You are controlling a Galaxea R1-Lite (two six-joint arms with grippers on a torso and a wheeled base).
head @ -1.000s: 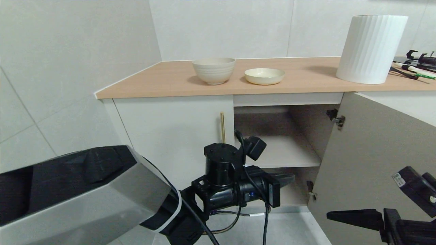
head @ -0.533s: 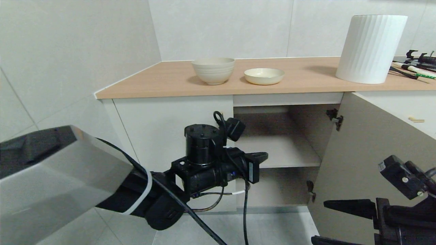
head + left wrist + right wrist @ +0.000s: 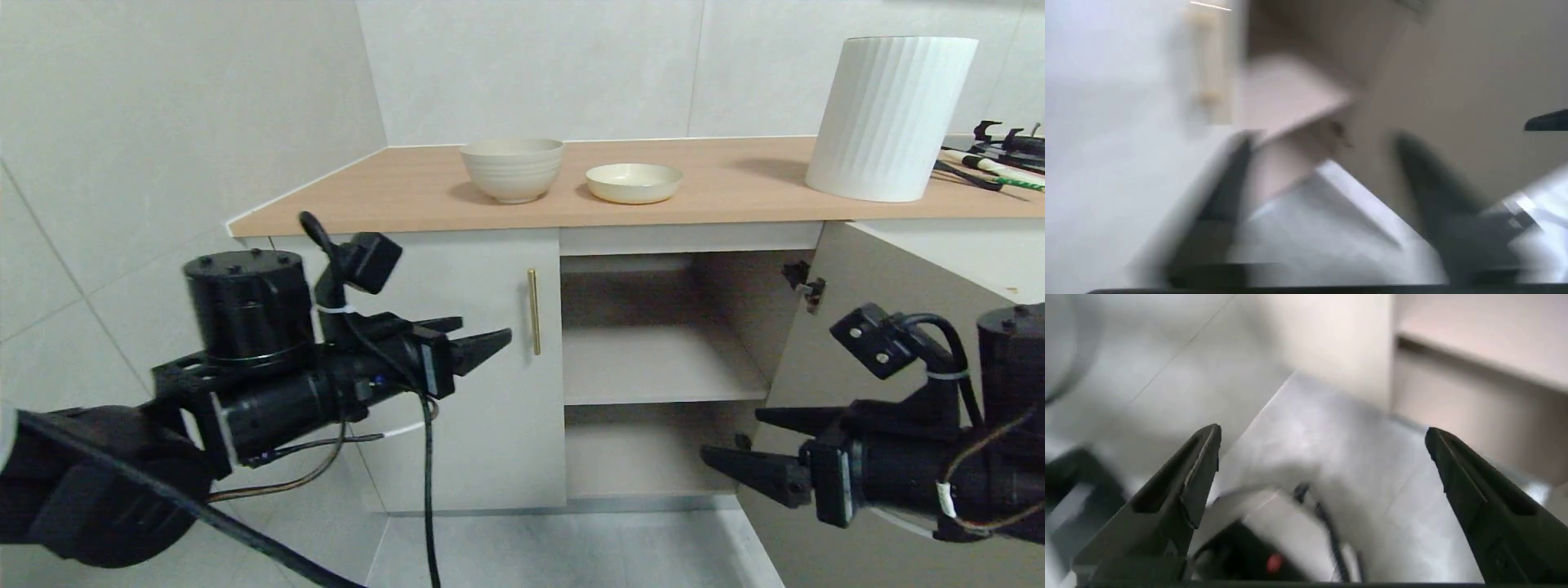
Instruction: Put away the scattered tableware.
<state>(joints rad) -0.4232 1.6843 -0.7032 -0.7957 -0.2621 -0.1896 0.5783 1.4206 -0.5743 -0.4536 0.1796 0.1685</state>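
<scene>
Two pincers sit nearest, one on each side and well apart. The left pincer (image 3: 472, 333) hangs in front of the closed cabinet door (image 3: 457, 408), its two fingers spread, tips pointing toward the single brass handle (image 3: 532, 312). The left wrist view is blurred, but it also shows the fingers parted. The right pincer (image 3: 732, 434) is lower, in front of the inner face of the open door (image 3: 882, 327), and its two fingers (image 3: 1184, 490) are spread wide over the pale floor (image 3: 571, 547). Neither pincer grips anything.

Between them lies the cabinet opening, with two levels — a middle shelf (image 3: 653, 367) and the bottom board (image 3: 645, 465). The open door swings out toward the robot's right, with one hinge (image 3: 808, 286) near its top and another lower down.

Above runs the wooden tabletop (image 3: 392, 196), its front edge straight and its left end meeting the tiled wall (image 3: 163, 122). It carries two pieces of tableware: one ribbed bowl (image 3: 512, 169) and one shallow dish (image 3: 634, 182), close together but apart. Bare wood separates the dish from one tall white ribbed container (image 3: 890, 118) farther right. Beyond that lie a few hand tools (image 3: 992, 159), too small to count.
</scene>
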